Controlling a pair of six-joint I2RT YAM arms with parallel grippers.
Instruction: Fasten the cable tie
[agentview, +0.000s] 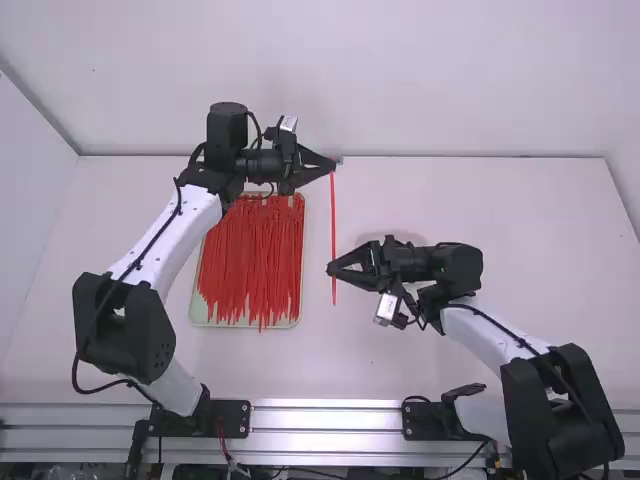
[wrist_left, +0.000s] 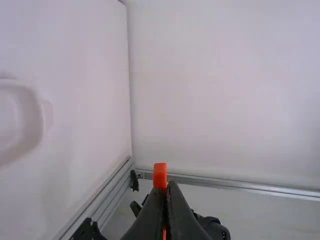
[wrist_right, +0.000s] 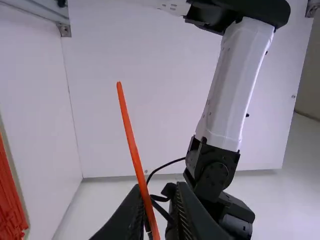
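Tie: a single thin orange-red plastic cable tie (agentview: 333, 235) is stretched out straight over the white surface (agentview: 500, 210). It lies just beside the pale rounded tray (agentview: 194, 305) that holds the heap of matching ties (agentview: 250, 260), and apart from it. I can't tell whether any part of it rests on the surface.

Left end effector (agentview: 330, 163): closed tight on the far end of the tie. In its wrist view the fingers are pressed together (wrist_left: 164, 189), with the tie's blunt orange end (wrist_left: 160, 175) poking out just past the tips.

Right end effector (agentview: 331, 267): it sits across the tie near its nearer end. In its wrist view the fingers (wrist_right: 131, 212) stand a little apart. The strip (wrist_right: 131, 145) runs up between them and lies against one finger. By my reading it is straddled rather than clamped.

Relation: one arm pins an end, and the other brackets the strip well down its length. A short free stretch lies beyond the right fingers.

Handling: I'd expect it to be very light, springy and slick. It should bend easily across its flat face and want to flick back straight.

Where to hold: probably close behind the pointed tail, so the tip stays stiff enough to steer. The head should be kept firmly pinched with its slot left uncovered.

Risk: a loose pinch may let the strip slide or twist.
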